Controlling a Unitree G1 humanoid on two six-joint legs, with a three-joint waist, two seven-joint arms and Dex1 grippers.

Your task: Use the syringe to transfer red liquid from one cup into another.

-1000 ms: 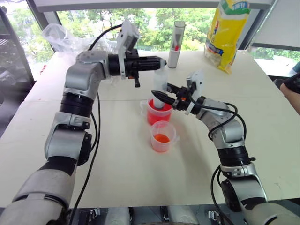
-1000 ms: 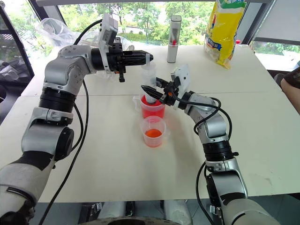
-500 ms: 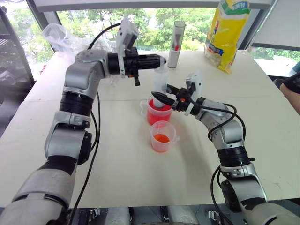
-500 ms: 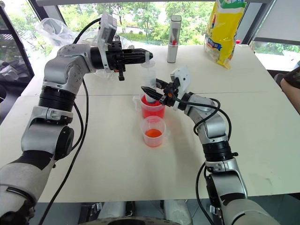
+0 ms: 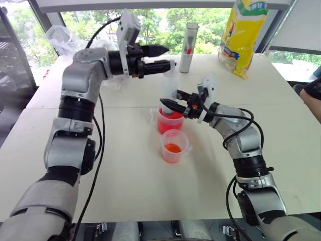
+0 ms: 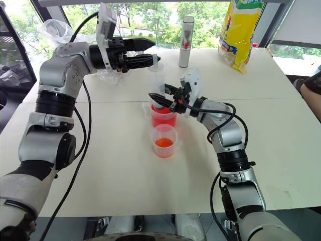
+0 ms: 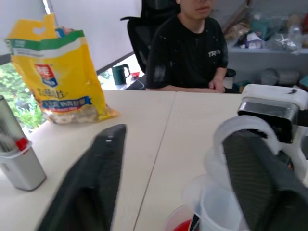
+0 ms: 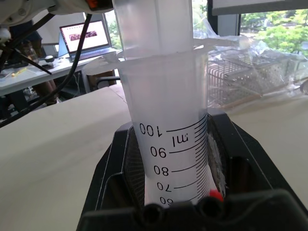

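Near the middle of the white counter (image 5: 125,186) stood the larger clear cup (image 5: 169,120), well filled with red liquid (image 5: 168,124); just in front of it, on the robot's side, sat the smaller clear cup (image 5: 174,146) with a shallow layer of the same red at its bottom. Upright in the larger cup stood the syringe (image 5: 170,90), its lower end down inside the cup; the right end effector (image 5: 169,104) was clenched around its barrel just above the rim, the right wrist view showing the printed scale (image 8: 173,159) between the black fingers (image 8: 115,168). At the top of the syringe, the left end effector (image 5: 163,57) pointed level across the counter toward the robot's right, its two fingers spread apart one above the other; whether the lower one touched the plunger top could not be told. Farther back stood a grey upright tube (image 5: 189,40) and a yellow bag (image 5: 244,35); a person in a black shirt (image 7: 185,48) sat beyond the counter's right edge.
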